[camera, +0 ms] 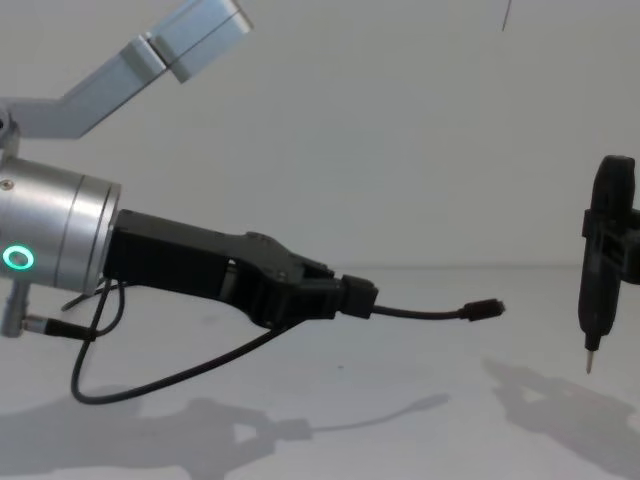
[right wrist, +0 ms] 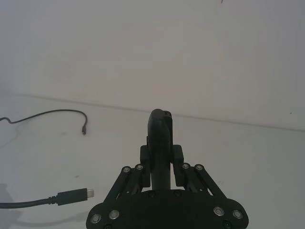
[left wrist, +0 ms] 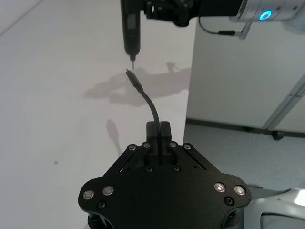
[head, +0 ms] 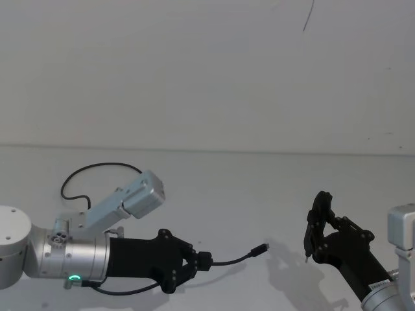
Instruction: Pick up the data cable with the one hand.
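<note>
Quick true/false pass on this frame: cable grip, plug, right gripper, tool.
1. The left gripper is shut on the cable. True.
2. The plug past its fingers is held clear of the table. True.
3. The right gripper is empty. False: it holds a pen-shaped tool, tip down.
4. The tool's tip touches the plug. False: there is a clear gap between them.

The data cable (head: pixel 233 260) passes out of sight behind the left arm (head: pixel 71 256) midway along.
</note>
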`<state>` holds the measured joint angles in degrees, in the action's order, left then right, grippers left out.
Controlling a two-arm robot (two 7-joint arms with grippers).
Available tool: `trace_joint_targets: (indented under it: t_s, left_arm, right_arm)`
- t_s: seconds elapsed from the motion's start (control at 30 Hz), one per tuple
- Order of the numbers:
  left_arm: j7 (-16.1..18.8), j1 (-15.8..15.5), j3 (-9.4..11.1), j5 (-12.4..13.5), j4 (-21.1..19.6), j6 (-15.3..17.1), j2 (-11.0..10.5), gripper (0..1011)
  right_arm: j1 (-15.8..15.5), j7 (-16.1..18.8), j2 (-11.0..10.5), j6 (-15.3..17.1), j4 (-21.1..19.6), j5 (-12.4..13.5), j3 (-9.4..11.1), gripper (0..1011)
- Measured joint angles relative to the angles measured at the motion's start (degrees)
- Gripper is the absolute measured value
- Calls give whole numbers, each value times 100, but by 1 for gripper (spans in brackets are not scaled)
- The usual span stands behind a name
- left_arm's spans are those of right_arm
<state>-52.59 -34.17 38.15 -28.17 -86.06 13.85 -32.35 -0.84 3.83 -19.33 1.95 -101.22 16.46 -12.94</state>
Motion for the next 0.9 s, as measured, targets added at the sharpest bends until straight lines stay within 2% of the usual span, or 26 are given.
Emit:
trace_joint_targets:
  t_s: [0.37, 0.9]
  left_arm:
    - [122, 6, 37, 91, -59, 78, -159, 39]
    - [178, 8, 53, 131, -85, 115, -231, 39]
  right_arm:
    - [0, 0, 0, 0, 0, 0, 0, 269]
    - [0, 0, 0, 0, 0, 0, 0, 269]
